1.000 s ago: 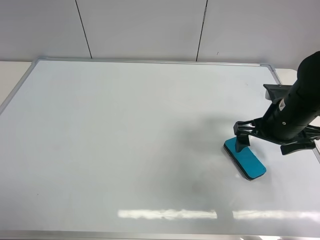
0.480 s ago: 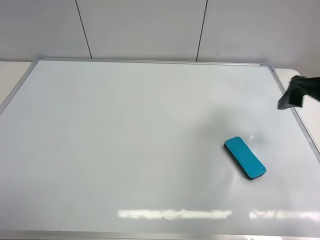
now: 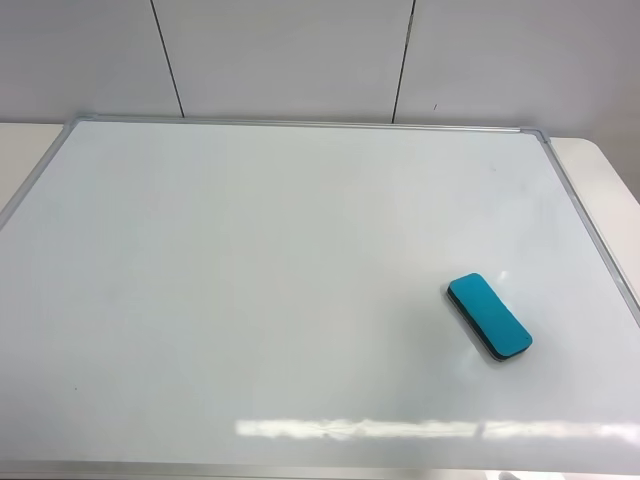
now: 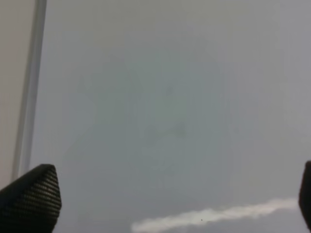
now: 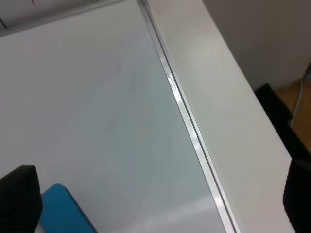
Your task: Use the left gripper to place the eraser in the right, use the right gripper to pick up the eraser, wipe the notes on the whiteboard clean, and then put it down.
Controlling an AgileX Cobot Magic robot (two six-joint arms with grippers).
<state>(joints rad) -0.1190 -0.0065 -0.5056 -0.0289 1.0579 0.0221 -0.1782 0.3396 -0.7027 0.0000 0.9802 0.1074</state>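
Since half a second ago, the dark tip of the right arm that showed at the right edge of the high view has gone; a second ago that arm stood over the eraser (image 3: pixel 489 316), and now we see no arm in that view at all. The eraser has not shifted. It lies flat and alone on the right part of the whiteboard (image 3: pixel 280 280), set at a slant, well inside the frame.

The eraser is a rounded oblong block, teal on top over a thin dark base. The whiteboard is glossy white, with a streak of glare along its near side and a thin silver metal frame; we see no red mark on it. A pale worktop (image 3: pixel 600 165) shows past its corners.

On the left gripper (image 4: pixel 170 199) we see two black textured fingertips (image 4: pixel 31 196) at the sides of its view, jaws spread wide with nothing between. The right gripper (image 5: pixel 160 194) likewise shows its jaws wide apart and empty, one fingertip (image 5: pixel 19 194) just beside a teal corner of the eraser.
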